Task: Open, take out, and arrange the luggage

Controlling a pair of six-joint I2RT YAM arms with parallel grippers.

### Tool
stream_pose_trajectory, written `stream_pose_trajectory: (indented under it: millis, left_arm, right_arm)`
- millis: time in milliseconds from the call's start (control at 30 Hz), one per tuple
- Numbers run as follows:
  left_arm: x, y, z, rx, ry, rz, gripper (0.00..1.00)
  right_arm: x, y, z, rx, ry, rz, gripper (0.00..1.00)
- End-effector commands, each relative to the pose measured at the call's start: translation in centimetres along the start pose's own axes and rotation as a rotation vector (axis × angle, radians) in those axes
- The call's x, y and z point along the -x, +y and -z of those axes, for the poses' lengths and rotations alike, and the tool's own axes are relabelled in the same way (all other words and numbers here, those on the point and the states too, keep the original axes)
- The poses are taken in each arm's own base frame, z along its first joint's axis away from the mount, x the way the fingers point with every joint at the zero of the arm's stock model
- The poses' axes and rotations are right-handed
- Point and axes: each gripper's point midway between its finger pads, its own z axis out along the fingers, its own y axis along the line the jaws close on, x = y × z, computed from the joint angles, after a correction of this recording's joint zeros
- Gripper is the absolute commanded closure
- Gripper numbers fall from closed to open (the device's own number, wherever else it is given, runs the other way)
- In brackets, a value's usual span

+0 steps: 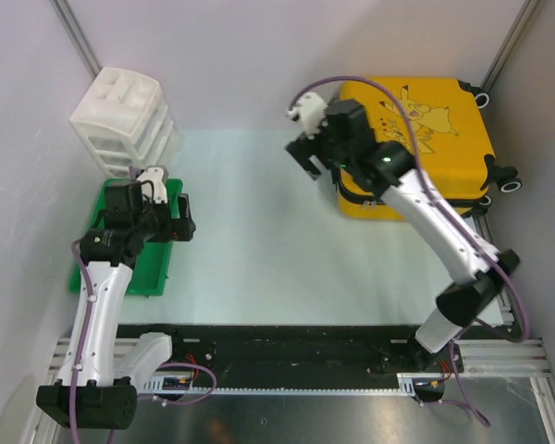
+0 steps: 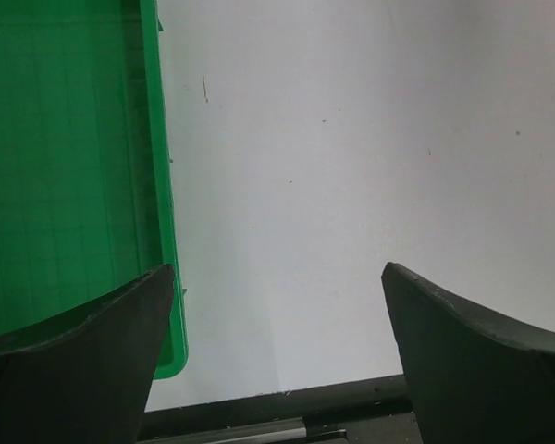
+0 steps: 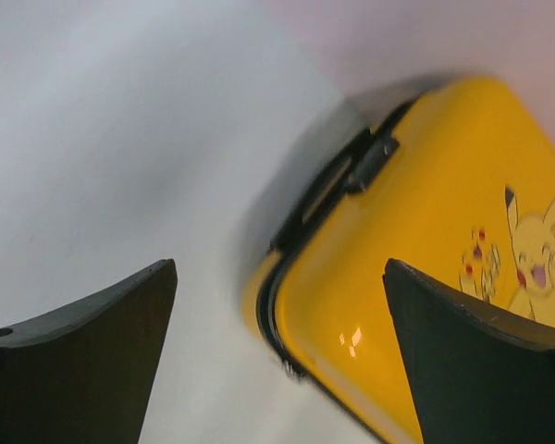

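Note:
The luggage [image 1: 449, 125] is a bright-yellow hard-shell suitcase with a Pikachu print. It lies flat and closed at the table's back right, black wheels [image 1: 509, 178] toward the right. My right gripper [image 1: 313, 162] hovers open just off its left edge, holding nothing. In the right wrist view the luggage [image 3: 425, 231] shows its black side handle [image 3: 328, 190] and zipper trim, blurred, between and beyond the open right gripper [image 3: 279, 264]. My left gripper [image 1: 189, 217] stands open and empty over the right rim of the green tray. The left gripper [image 2: 277, 268] looks down on the tray's rim and bare table.
A green plastic tray [image 1: 129, 273] sits at the left, its rim [image 2: 157, 139] under my left fingers. A white plastic drawer unit [image 1: 120, 116] stands behind it at the back left. Grey walls close in the table, and a black rail runs along the near edge.

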Motion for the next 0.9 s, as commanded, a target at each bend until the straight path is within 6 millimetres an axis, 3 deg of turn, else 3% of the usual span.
stream_pose_trajectory:
  millis: [0,100,133,200,233,300,333,400,433,467,600,700,867]
  left_arm:
    - [2.3,0.2,1.4,0.025,-0.094,0.052,0.0]
    - [2.6,1.0,1.9,0.05,-0.117,0.086,0.0]
    - [2.6,1.0,2.0,0.051,-0.121,0.089,0.0]
    - [2.7,0.7,2.2,0.037,-0.129,0.086,0.0]
    - [2.7,0.6,2.2,0.034,-0.132,0.086,0.0]
    - [2.7,0.5,2.3,0.029,-0.134,0.089,0.0]
    - [2.7,0.4,2.3,0.024,-0.134,0.09,0.0]
    - [2.7,0.4,2.3,0.024,-0.136,0.091,0.0]
    - [2.8,0.4,2.3,0.024,-0.137,0.092,0.0]
    - [2.7,0.4,2.2,0.021,-0.134,0.092,0.0]
    - [2.8,0.3,2.0,0.015,-0.132,0.094,0.0]
    - [2.9,0.1,2.1,0.005,-0.138,0.094,0.0]
    - [2.8,-0.1,2.0,-0.008,-0.134,0.089,0.0]
  right_arm:
    - [5.0,0.2,-4.4,-0.207,-0.066,-0.012,0.0]
    - [5.2,0.7,-7.0,-0.312,-0.053,-0.06,0.0]
    - [4.1,1.1,-8.9,-0.348,-0.013,-0.058,0.0]
    - [3.9,1.0,-10.6,-0.405,-0.011,-0.108,0.0]
    - [2.7,1.7,-12.5,-0.418,0.024,-0.114,0.0]
    - [1.9,2.1,-13.9,-0.416,0.04,-0.176,0.0]
    - [1.2,2.4,-15.5,-0.411,0.061,-0.194,0.0]
    - [-0.2,2.6,-16.9,-0.416,0.104,-0.219,0.0]
    - [-0.2,1.6,-17.2,-0.444,0.098,-0.272,0.0]
    - [-2.3,2.2,-18.8,-0.445,0.163,-0.266,0.0]
    - [-6.0,1.2,-21.3,-0.472,0.263,-0.362,0.0]
    - [-8.7,0.7,-22.7,-0.524,0.315,-0.34,0.04]
    - [-10.0,-1.8,-24.0,-0.635,0.308,-0.315,0.04]
